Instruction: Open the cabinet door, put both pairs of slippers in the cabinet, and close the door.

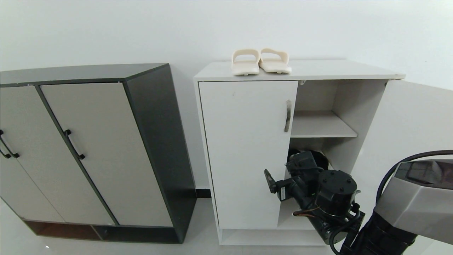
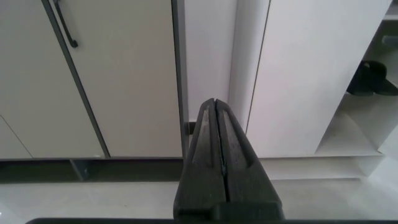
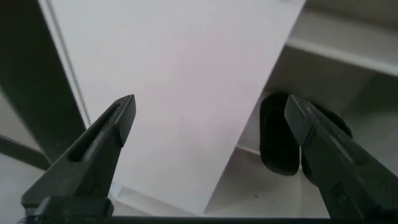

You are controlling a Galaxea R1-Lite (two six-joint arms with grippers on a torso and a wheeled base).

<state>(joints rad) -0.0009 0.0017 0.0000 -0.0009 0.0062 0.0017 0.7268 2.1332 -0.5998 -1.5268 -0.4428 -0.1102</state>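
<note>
Right gripper (image 3: pixel 208 109) gaped before black slippers (image 3: pixel 280 134) inside the white cabinet (image 1: pixel 318 72), beige slippers (image 1: pixel 261 62) on top. Left gripper (image 2: pixel 215 106) was closed, empty.

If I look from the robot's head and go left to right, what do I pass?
Grey cabinet → closed white door → silver handle → shelf → open door.

Surface finishes: two cabinets, two pairs of slippers, fittings.
White cabinet (image 1: pixel 247 152): smooth matt board; its door handle (image 1: pixel 287 115) is satin metal. Cream slippers (image 1: pixel 261 62) on top of it: smooth, matt moulded plastic or foam. Black slippers (image 3: pixel 280 134) inside it: dull matt. Dark cabinet (image 1: pixel 152 141) left of it: smooth low-sheen panels, pale matt doors, black handles (image 1: pixel 74 144).
</note>
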